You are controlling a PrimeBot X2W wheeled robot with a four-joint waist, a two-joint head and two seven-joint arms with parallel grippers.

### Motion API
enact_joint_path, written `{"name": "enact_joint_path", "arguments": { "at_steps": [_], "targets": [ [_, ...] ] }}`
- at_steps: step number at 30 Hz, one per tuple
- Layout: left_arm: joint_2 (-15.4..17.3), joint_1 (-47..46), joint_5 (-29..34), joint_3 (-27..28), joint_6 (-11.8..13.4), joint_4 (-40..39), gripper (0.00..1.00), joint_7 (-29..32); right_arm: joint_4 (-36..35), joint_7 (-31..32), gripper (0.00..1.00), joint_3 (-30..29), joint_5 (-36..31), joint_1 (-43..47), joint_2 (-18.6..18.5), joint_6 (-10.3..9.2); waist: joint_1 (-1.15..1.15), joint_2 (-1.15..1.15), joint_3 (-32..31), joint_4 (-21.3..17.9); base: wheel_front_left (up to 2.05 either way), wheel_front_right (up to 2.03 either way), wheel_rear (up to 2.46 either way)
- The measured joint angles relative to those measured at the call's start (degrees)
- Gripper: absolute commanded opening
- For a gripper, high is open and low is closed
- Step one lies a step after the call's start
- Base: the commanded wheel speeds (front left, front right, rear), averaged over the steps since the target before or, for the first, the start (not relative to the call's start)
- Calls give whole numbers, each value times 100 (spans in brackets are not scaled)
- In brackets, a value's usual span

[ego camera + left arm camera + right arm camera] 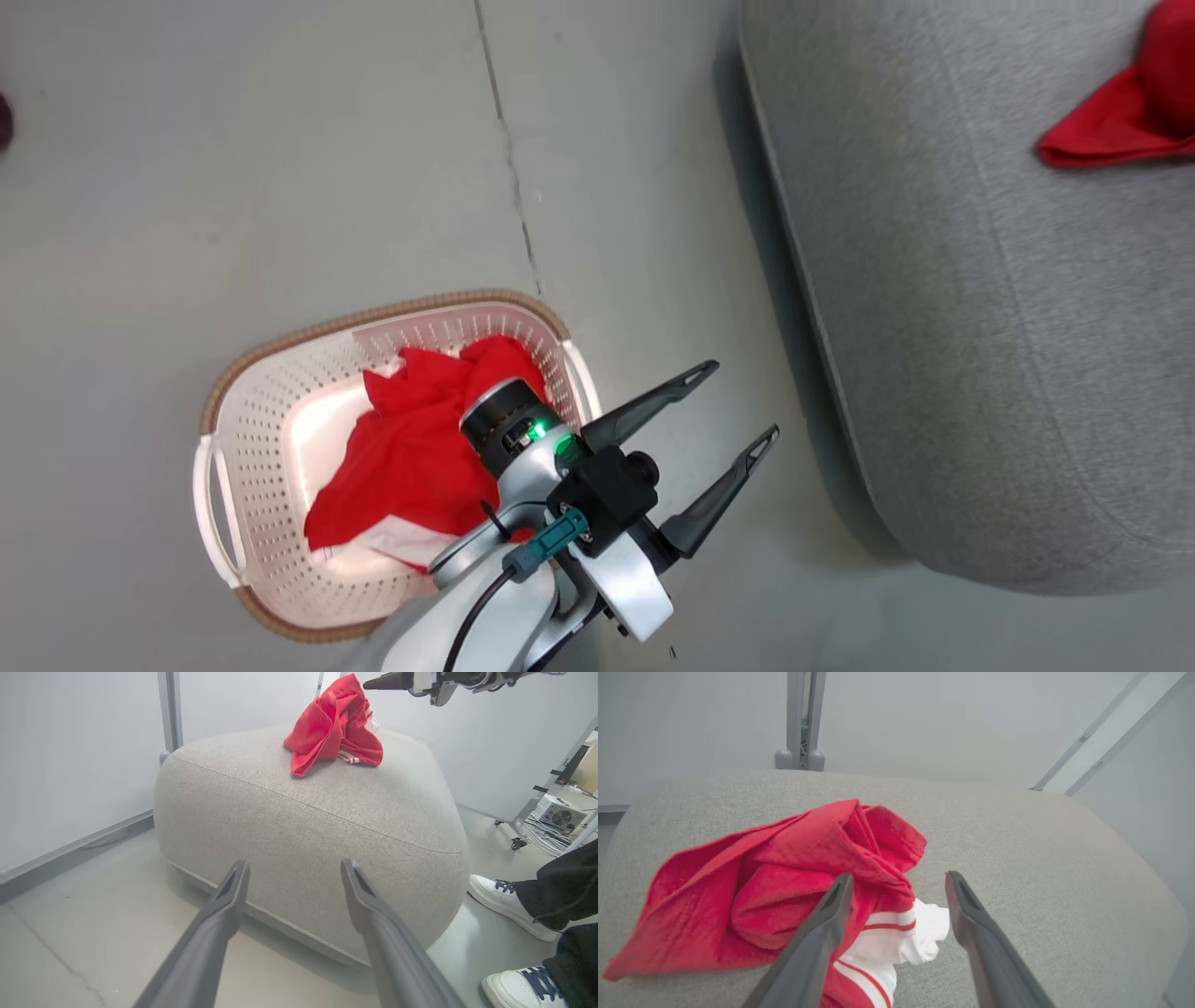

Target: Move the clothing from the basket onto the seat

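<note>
Your right gripper (897, 877) has its jaws spread wide and grips nothing, poised over a crumpled red garment (784, 882) that lies on the grey woven seat (1041, 858). Your left gripper (742, 403) is likewise agape and empty, over the floor (280, 140) between seat and basket (280, 392). A person's white shoes (502, 903) stand beside the seat. The perforated basket holds the second red garment (411, 448).

seat (303, 812): plain light grey woven fabric
garment on the seat (784, 872): bright red, with a white band crossed by thin red stripes
garment in the basket (411, 457): bright red, with a white patch at its edge
basket (271, 411) beside the seat: pale pinkish white, rows of small holes, brown rim, white handles
floor (280, 168): pale grey
fingers (219, 914): dark grey
shoes (504, 905) by the seat: white, dark blue laces
</note>
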Motion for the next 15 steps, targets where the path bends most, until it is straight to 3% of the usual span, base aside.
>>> {"name": "enact_joint_path", "arguments": {
  "at_steps": [7, 15],
  "targets": [
    [-67, 344, -114, 281, 0, -186, 100, 0, -1033, -15, 100, -471, 112, 474, -145, 0, 0, 0, -682, -66, 0, 0, 0],
    [-114, 749, -205, 594, 0, -457, 100, 0, -2615, -22, 100, -1763, -218, 1365, 16, 0, 0, 0, -1387, 46, 0, 0, 0]
  ]
}}
